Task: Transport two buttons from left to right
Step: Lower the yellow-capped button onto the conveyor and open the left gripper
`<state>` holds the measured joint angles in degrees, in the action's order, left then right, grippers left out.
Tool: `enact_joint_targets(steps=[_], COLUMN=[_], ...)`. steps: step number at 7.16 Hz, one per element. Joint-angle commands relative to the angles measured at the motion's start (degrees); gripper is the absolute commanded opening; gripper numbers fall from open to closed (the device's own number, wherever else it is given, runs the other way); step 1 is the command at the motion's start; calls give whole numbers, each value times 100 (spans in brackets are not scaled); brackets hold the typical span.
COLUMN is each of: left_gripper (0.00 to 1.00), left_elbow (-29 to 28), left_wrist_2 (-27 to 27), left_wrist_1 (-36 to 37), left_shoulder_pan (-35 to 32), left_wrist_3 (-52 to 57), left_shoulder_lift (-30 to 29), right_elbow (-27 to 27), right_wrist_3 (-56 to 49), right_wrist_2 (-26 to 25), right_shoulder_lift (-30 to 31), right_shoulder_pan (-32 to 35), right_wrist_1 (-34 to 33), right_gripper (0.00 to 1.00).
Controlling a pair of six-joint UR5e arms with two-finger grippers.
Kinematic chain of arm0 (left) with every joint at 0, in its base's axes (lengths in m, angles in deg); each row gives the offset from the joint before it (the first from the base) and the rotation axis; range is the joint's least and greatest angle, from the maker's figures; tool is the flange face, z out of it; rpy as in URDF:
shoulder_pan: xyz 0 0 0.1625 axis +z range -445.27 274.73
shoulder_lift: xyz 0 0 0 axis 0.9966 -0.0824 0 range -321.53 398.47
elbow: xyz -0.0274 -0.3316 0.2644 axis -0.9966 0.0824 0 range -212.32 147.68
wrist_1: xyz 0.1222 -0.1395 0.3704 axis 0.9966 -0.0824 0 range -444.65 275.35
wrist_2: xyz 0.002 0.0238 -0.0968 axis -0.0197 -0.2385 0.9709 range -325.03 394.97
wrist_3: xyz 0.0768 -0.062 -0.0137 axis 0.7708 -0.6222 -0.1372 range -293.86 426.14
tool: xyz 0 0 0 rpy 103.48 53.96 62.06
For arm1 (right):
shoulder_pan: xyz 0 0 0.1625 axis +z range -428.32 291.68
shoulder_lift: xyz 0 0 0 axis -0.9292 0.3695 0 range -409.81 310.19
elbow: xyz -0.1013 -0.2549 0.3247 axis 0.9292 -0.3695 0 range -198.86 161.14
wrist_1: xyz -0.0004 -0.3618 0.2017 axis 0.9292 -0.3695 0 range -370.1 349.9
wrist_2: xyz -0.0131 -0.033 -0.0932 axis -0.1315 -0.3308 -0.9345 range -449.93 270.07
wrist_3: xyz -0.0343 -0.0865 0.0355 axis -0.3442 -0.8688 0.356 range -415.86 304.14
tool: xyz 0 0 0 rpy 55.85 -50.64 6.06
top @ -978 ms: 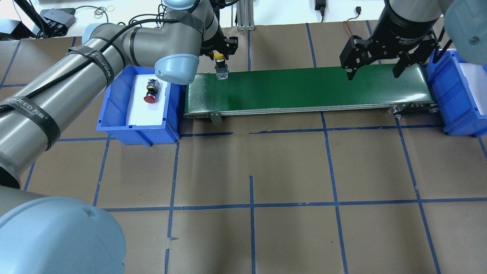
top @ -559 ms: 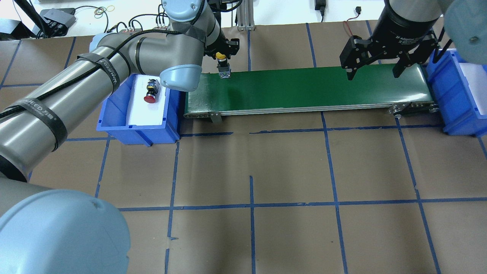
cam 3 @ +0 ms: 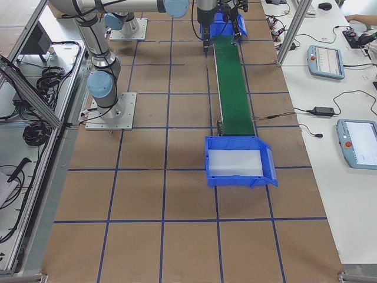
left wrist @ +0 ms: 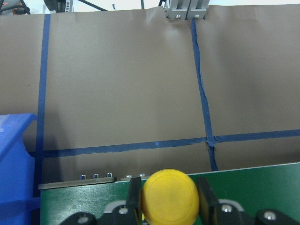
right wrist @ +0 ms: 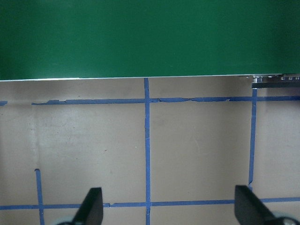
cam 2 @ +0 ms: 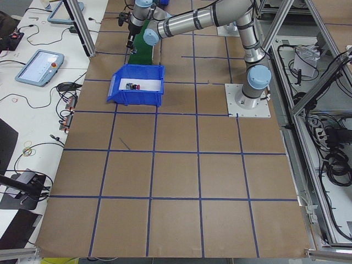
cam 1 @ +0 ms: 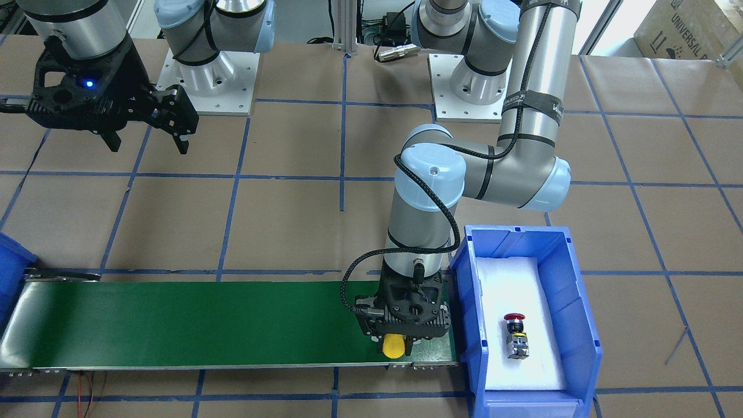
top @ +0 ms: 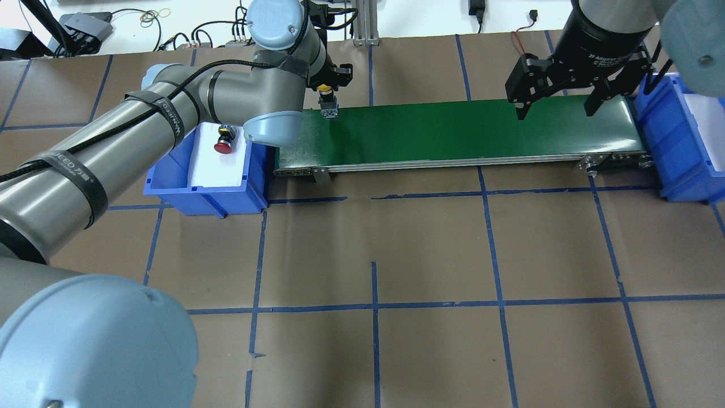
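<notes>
Counter (top: 430, 249): covered in brown paper, marked into squares with blue tape.

Left bin (top: 204, 195): a blue bin with a white lining, at the left end of the belt and just beside it.

Red button (top: 222, 146): lies on its side on the white lining of the left bin, with its red cap toward the robot. The front-facing view (cam 1: 515, 335) shows a black, yellow and silver body behind the cap. No hand touches it. From overhead, the left arm's elbow hides part of the body.

Conveyor belt (top: 453, 127): a long green strip running left to right between the two bins.

Yellow button (top: 325, 99): upright with its cap on top, over the left end of the belt near the belt's far edge. I cannot tell whether its base rests on the belt.

Left hand (cam 1: 400, 337): points down at a tilt. Its two fingers (left wrist: 135, 204) are clamped on either side of the yellow button, just below the cap (left wrist: 169, 197).

Right hand (top: 555, 110): raised near the right end of the belt. Its fingers (right wrist: 91, 206) are spread wide apart, with nothing between them.

Right bin (top: 668, 147): blue with a white lining, at the right end of the belt. Neither button is in the part that shows.
</notes>
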<state>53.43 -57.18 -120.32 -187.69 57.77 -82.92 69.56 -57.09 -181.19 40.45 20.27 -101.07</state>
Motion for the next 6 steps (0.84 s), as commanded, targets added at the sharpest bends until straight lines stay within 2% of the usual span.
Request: enact_joint_targets(steps=[1,6], left_gripper=[1,1], left_elbow=[64,230], left_wrist_2=[-162,-338], left_wrist_1=[210,210], left_shoulder_pan=[-7,-42], left_wrist_3=[-16,-139], left_shoulder_lift=[20,160], right_elbow=[9,9], right_wrist_3=[0,0], right_wrist_2=[2,-7], right_shoulder_lift=[0,0], right_shoulder_pan=[1,1], right_wrist_1=[0,0], right_gripper=[100,100])
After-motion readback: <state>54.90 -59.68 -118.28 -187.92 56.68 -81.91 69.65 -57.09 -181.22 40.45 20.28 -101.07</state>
